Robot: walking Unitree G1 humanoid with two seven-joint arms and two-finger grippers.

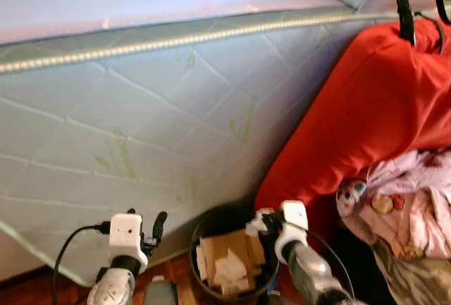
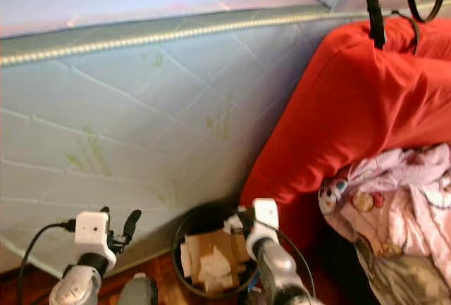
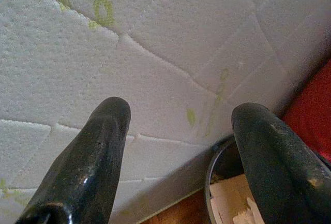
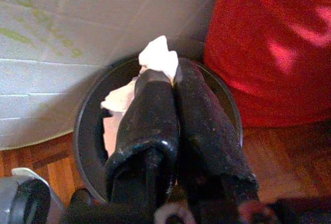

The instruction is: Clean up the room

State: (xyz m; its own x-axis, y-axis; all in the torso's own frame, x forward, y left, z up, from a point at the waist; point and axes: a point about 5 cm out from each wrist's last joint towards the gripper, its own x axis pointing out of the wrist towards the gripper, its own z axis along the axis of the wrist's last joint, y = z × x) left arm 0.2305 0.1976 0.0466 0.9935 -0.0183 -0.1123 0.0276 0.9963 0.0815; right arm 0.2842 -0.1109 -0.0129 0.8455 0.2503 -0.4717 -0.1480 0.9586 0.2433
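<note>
A round black waste bin (image 1: 211,227) stands on the wood floor against the mattress side, holding pieces of cardboard and paper (image 1: 227,259). My right gripper (image 4: 170,76) hovers over the bin (image 4: 88,115), its fingers shut on a crumpled white tissue (image 4: 159,56) that sticks out past the tips. In the eye views the same gripper (image 1: 259,222) sits at the bin's right rim. My left gripper (image 3: 178,125) is open with nothing between its fingers, facing the quilted mattress (image 3: 155,43) left of the bin; it stands raised as the left gripper (image 1: 151,226) in the left eye view.
A pale quilted mattress (image 1: 141,122) stands on edge across the back. A big red cushion (image 1: 366,108) leans right of the bin, with pink clothes printed with cartoon figures below it. Black straps (image 1: 403,2) hang at top right. Wood floor (image 1: 42,287) shows at the bottom left.
</note>
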